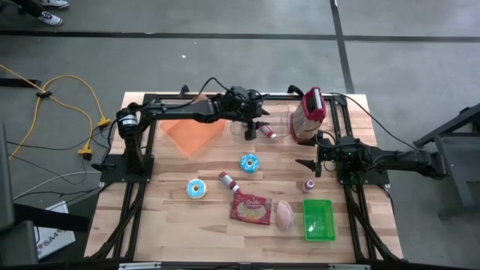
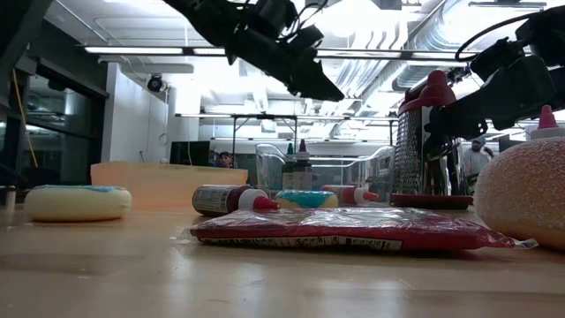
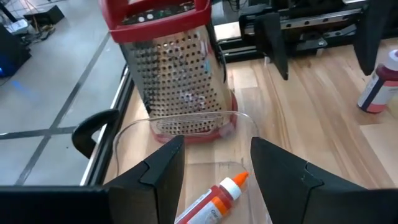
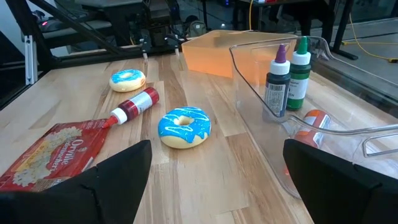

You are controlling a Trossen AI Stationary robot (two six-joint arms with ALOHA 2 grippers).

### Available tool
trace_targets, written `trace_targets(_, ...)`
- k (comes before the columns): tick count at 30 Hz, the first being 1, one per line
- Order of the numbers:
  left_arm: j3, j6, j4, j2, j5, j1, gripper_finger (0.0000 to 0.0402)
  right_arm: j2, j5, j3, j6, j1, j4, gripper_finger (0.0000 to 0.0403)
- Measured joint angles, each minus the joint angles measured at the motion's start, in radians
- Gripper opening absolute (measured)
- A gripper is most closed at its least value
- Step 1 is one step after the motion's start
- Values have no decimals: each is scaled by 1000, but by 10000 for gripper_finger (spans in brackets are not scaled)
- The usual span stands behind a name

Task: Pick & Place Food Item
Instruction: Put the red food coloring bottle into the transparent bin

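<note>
Orange-capped bottle (image 3: 214, 199) lies in clear bin (image 3: 124, 140) under parted, empty left claw (image 3: 214, 165).

Left arm reaches toward 3 o'clock along the far side, its tool (image 1: 255, 126) part open. Right arm points toward 9 o'clock, its tool (image 1: 308, 164) spread wide.

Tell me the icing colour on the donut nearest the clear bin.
Bright blue icing on the donut, over a pale base; the right wrist view shows it best.

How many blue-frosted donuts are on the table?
2. One blue-frosted donut lies mid-table, in front of the clear plastic bin; the other blue-frosted donut lies nearer the left arm's side. None looks hidden.
</note>
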Motion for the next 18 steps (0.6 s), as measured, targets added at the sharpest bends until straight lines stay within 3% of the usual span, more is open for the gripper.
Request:
trace_targets(6,0,-1,-31,0,5,-7,177,0,0,0,0,0,0,353)
trace_targets(13,0,-4,-207,-10,140,-46,177,0,0,0,0,0,0,353)
trace_targets(18,-1,-33,-303,-10,132,-91,177,0,0,0,0,0,0,353)
